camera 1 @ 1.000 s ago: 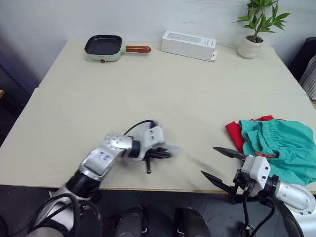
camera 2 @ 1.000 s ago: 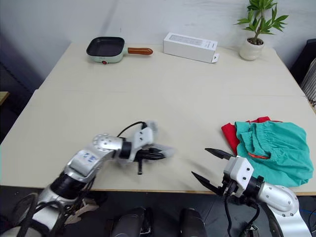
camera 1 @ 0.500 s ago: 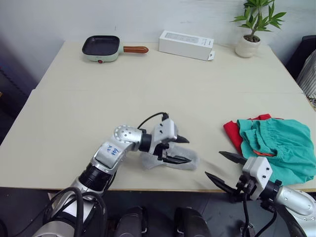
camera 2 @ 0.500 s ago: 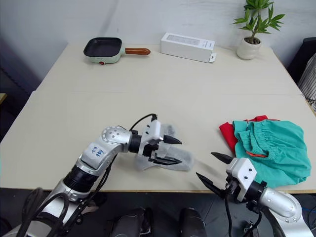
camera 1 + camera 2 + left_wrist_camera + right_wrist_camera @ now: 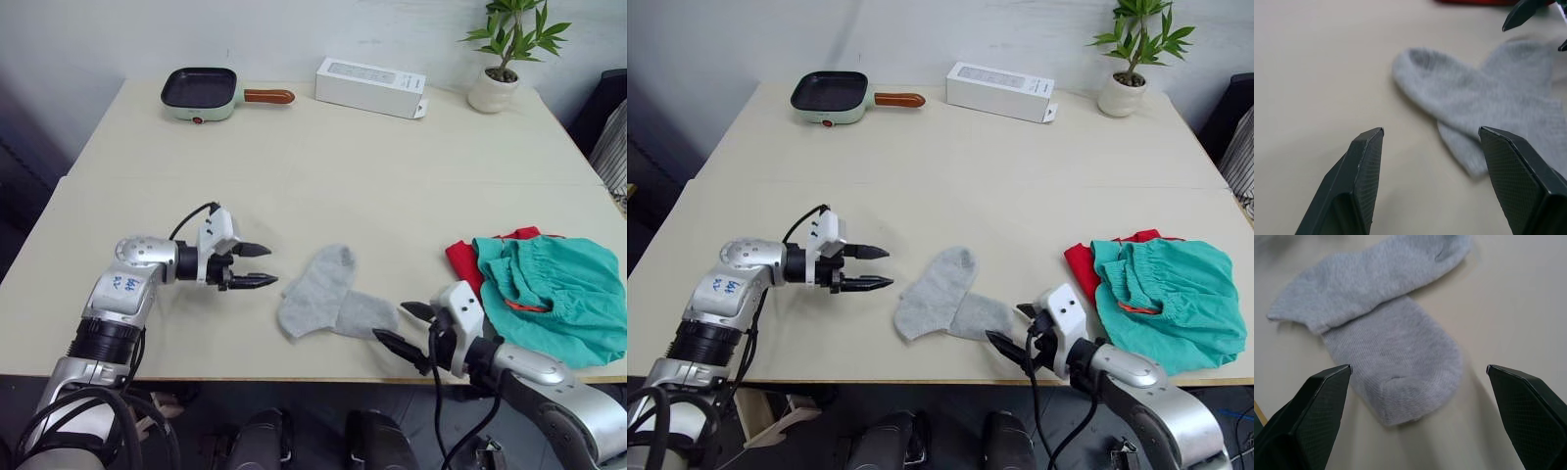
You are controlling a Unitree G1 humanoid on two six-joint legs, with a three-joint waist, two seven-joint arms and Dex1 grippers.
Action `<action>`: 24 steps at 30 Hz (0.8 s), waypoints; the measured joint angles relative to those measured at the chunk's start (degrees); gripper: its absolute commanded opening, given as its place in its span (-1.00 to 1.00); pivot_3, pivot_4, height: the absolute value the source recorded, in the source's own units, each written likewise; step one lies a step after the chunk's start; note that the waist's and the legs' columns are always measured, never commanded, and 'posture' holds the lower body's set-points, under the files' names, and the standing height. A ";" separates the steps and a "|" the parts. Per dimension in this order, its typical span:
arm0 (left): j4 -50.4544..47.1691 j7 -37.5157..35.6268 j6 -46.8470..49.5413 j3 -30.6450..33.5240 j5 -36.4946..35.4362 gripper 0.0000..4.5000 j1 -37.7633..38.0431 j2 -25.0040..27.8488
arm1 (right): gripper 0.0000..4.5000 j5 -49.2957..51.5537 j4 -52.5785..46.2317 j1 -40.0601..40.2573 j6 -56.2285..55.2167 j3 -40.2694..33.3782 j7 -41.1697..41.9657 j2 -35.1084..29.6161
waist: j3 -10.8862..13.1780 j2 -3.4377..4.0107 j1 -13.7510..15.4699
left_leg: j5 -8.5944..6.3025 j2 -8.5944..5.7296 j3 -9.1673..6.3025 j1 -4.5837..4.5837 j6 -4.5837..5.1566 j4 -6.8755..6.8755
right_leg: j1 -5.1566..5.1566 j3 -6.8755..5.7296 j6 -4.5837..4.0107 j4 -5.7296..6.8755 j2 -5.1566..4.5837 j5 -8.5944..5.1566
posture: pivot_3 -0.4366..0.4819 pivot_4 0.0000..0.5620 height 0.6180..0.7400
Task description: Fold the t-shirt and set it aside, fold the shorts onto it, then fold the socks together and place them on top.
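Now, L to R across the head views: left pincer (image 5: 258, 265) sits at centre-left of frame, low over the beige surface (image 5: 323, 157), fingers apart w/ nothing between them, tips aimed toward the socks (image 5: 333, 302) but clear of them. Socks lie loose at lower centre, near the surface's front edge, one laid partly over the other in a rough V, one toe end pointing up-frame, the other toward lower right; not folded together. Right pincer (image 5: 404, 328) at lower right-centre, fingers spread wide & empty, tips just beside the nearer sock's toe; can't tell if touching. Right wrist view has that toe end (image 5: 1400, 382) lying between the two spread fingers. Further right, at right edge of frame, the teal shorts (image 5: 558, 289) rest bunched on top of the red t-shirt (image 5: 462, 262), only a red strip showing at the stack's left side & top. Along the top of frame: small pan (image 5: 208, 92) upper left, white box (image 5: 371, 86) upper centre, potted plant (image 5: 502, 54) upper right.
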 measured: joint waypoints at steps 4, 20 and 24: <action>-0.45 2.81 0.12 -2.18 1.69 0.44 2.36 -4.07 | 1.00 -3.62 1.44 -2.26 0.61 3.10 -1.91 0.71 | 0.00 0.00 0.41 | -0.11 -0.05 0.08 -0.08 -0.12 0.04 | 0.02 0.11 0.37 -0.25 -0.06 0.21 | -0.05 -0.47 1.00; -5.88 6.58 2.94 -4.25 3.22 -1.00 6.06 -6.87 | -0.94 -8.66 7.66 -6.78 -3.20 5.33 0.67 1.54 | -0.02 -0.03 0.32 | -0.07 -0.01 0.11 0.02 -0.16 -0.02 | 0.03 0.14 0.37 -0.20 -0.04 0.21 | -0.05 -0.47 1.00; -8.74 8.72 4.66 -3.80 3.18 -1.00 7.47 -7.25 | -0.99 -9.66 10.45 -8.91 -4.67 5.55 2.06 1.60 | -0.02 -0.03 0.39 | -0.08 -0.02 0.11 0.02 -0.18 -0.02 | 0.04 0.14 0.37 -0.22 -0.05 0.22 | -0.05 -0.47 1.00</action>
